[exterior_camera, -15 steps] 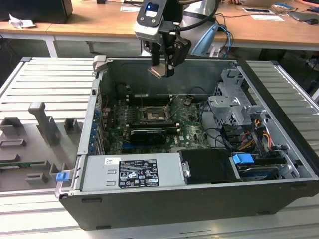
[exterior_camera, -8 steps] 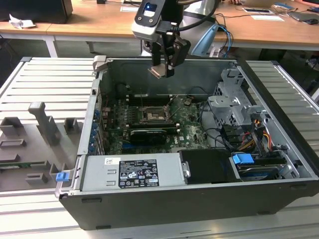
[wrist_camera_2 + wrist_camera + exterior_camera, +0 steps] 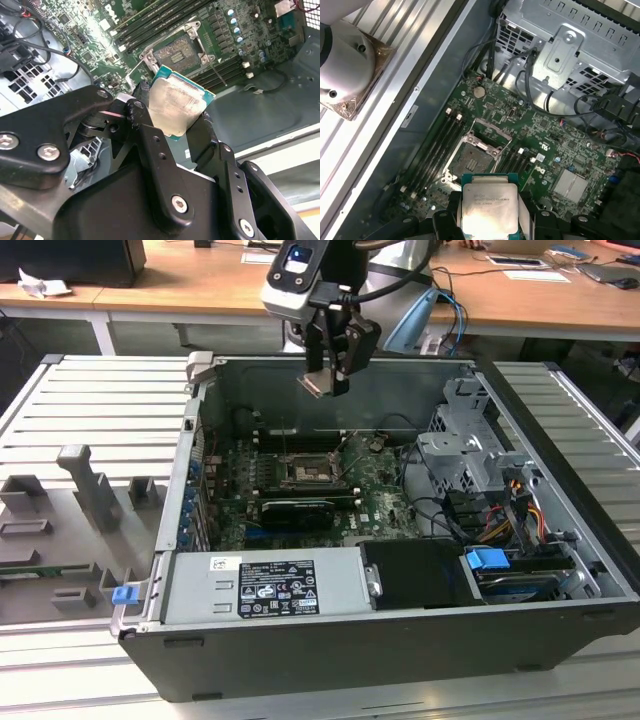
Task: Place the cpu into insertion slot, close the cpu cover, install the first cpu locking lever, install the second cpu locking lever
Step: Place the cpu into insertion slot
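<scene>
Exterior view puts the end effector [image 3: 328, 375] above the open computer case [image 3: 400, 665], high over the motherboard [image 3: 385, 502] and clear of everything inside. Its 2 fingers [image 3: 141, 95] are closed onto the cpu [image 3: 176, 105], pinching it by 2 opposite edges, so the pale silvery face and green rim lie bare between them in both wrist views. We judge that edge grip to be deliberate: it leaves the underside free to go down flat and keeps the fingers off the contact side.

The insertion slot [image 3: 470, 162] lies on the board below the held cpu and well apart from it, its dark square centre uncovered with nothing seated in it. Long memory slots [image 3: 432, 150] run along 2 of its sides. At 1 edge of the slot we see what is probably the cpu cover [image 3: 489, 131] swung open to clear the way, though it shows nearly edge-on and we cannot be sure. So the placing is not yet done, and the cpu hangs in the air.

The cpu's underside is hidden from every camera. A grey drive cage [image 3: 570, 45] blocks part of the board behind it. The case rests on a grooved worktop [image 3: 80, 410], which is cut off at the picture's edges.
</scene>
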`<state>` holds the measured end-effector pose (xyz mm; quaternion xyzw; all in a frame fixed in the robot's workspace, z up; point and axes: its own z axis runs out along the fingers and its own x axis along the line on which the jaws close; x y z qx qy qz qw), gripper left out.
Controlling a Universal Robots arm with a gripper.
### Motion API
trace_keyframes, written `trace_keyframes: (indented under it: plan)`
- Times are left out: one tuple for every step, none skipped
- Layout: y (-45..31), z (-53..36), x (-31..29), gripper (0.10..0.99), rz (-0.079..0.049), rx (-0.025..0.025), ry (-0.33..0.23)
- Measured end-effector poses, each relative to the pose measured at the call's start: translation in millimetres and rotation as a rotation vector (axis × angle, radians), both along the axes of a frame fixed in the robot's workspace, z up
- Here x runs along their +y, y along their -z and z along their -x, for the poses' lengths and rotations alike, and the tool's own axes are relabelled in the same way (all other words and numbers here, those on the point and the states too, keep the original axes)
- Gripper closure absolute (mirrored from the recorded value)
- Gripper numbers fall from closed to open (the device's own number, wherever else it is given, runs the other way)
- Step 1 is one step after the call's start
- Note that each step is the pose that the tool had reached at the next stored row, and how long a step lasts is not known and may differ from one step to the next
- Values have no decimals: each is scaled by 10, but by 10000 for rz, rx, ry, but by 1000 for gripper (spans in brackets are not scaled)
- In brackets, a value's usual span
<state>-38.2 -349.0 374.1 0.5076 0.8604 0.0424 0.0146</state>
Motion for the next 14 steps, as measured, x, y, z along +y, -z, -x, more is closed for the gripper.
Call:
trace_keyframes:
  plan:
    - [1, 0, 0, 549, 0, 0, 54]
    - [1, 0, 0, 549, 1, 0, 117]
    - [2, 0, 0, 549, 2, 0, 161]
    - [2, 0, 0, 549, 5, 0, 228]
    - [2, 0, 0, 549, 9, 0, 297]
    - [3, 0, 0, 549, 13, -1, 361]
    - [3, 0, 0, 549, 15, 0, 408]
    - [4, 0, 0, 549, 18, 0, 481]
    - [4, 0, 0, 549, 23, 0, 554]
    - [5, 0, 0, 549, 28, 0, 633]
    - [5, 0, 0, 549, 31, 0, 679]
    - [6, 0, 0, 549, 34, 0, 725]
    - [6, 0, 0, 549, 37, 0, 791]
    - [7, 0, 0, 549, 39, 0, 838]
